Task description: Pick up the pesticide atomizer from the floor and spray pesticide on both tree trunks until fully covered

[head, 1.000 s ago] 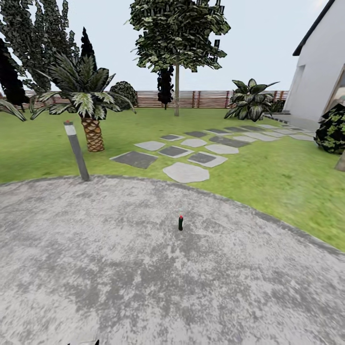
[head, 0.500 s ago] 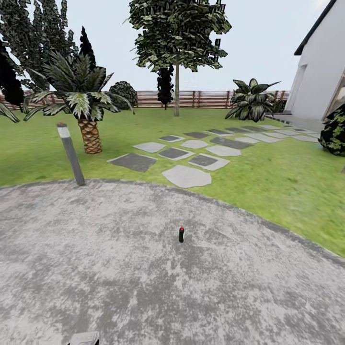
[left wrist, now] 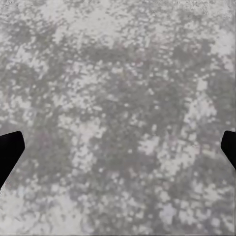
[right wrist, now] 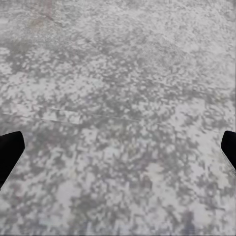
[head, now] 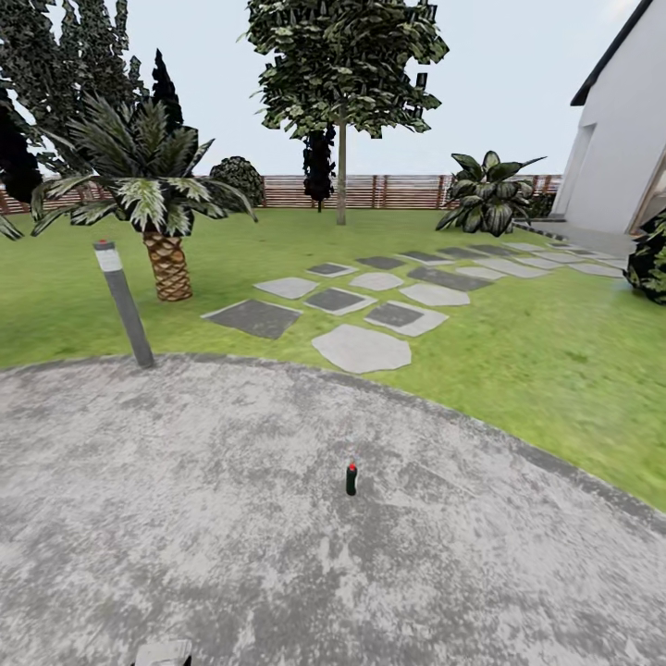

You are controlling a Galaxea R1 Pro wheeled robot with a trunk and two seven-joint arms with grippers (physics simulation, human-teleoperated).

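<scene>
Closing in on the atomizer [head: 351,479]: sitting lower and nearer in the head view than a second ago, with the bollard [head: 123,303] sliding leftward and the paving stones [head: 361,348] dropping down the frame, so reading as the base rolling forward, not the sprayer moving. Standing upright on the grey paving [head: 231,518], red tip up, roughly dead ahead and well short of the lawn [head: 518,342]. Meaning the approach still running, with pickup not yet started and nothing sprayed. Showing mottled grey concrete under both wrist cameras, with the left gripper [left wrist: 118,147] and right gripper [right wrist: 118,147] each spread wide, dark fingertips at opposite edges and nothing between them. Looking flat, rough and open all round the sprayer, no clutter near it. Beyond the curved pavement edge: a palm [head: 157,199], a slim-trunked tree [head: 341,166] near the slatted fence [head: 388,190], and a white house wall [head: 620,157] off to the right.
</scene>
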